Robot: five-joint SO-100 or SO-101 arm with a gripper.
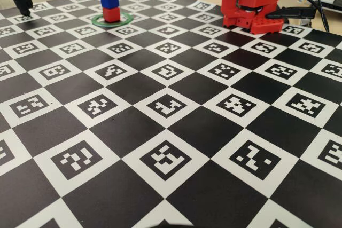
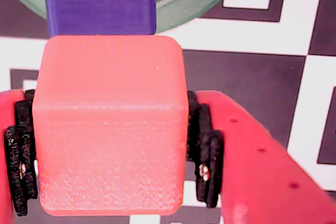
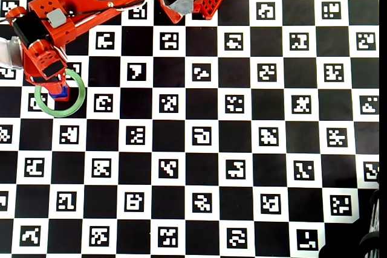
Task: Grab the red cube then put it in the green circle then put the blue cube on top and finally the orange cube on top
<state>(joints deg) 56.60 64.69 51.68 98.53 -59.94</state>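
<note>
Already, in the fixed view, the blue cube sits squarely on the red cube inside the green circle — two tiers built. Closer, in the wrist view, the gripper clamps the orange cube between its black pads, just beside the blue top. Overhead, the arm hangs over the ring — likely lining up the last placement.

A checkered marker board carries the green circle, the red cube inside it, and the arm's base.
</note>
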